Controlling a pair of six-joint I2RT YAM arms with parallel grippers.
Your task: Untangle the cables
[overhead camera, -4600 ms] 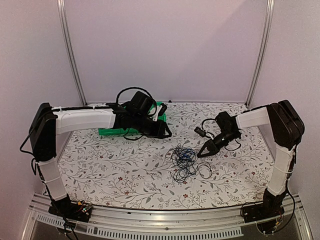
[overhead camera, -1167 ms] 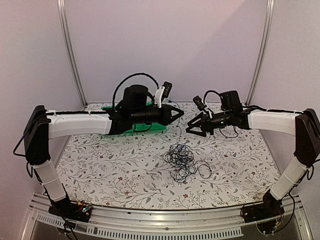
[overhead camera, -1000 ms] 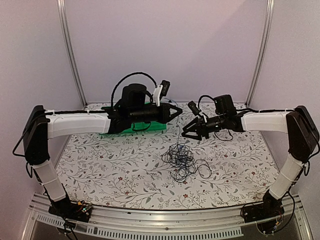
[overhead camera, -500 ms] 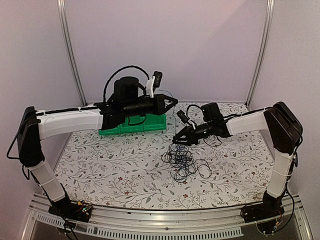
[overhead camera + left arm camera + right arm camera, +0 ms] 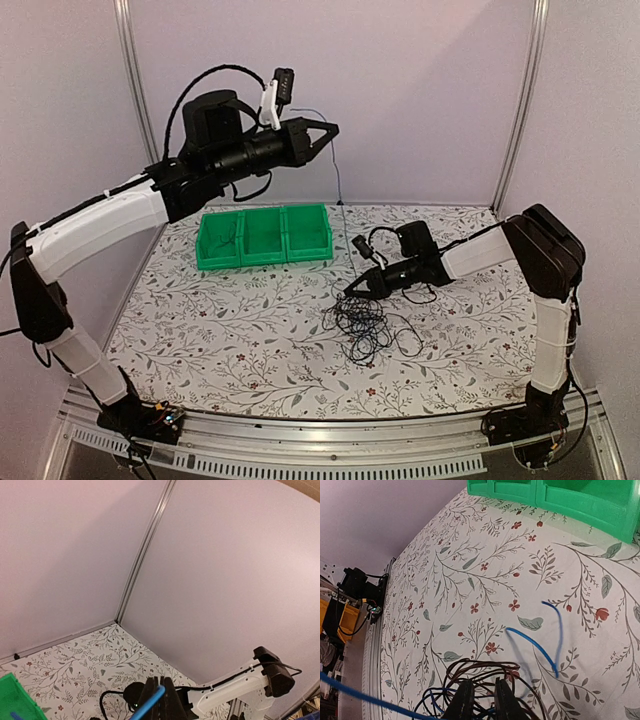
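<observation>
The cables (image 5: 365, 322) lie as a tangle of thin black and blue cords on the flowered table. My left gripper (image 5: 333, 128) is raised high above the table and shut on the blue cable (image 5: 340, 190), which hangs taut from it down to the tangle. In the left wrist view my gripper (image 5: 159, 700) pinches the blue cable (image 5: 145, 710). My right gripper (image 5: 350, 293) is low at the tangle's far edge. In the right wrist view my gripper (image 5: 482, 700) is part open among black strands of the tangle (image 5: 480, 672). A loose blue loop (image 5: 535, 645) lies just beyond.
A green three-compartment bin (image 5: 262, 237) stands at the back left of the table; it also shows in the right wrist view (image 5: 580, 500). Metal frame posts (image 5: 135, 100) and walls enclose the table. The right arm (image 5: 235, 690) shows below in the left wrist view.
My left gripper has risen well above the table, drawing the blue cable up taut. My right gripper has moved left at the tangle and is still part open.
</observation>
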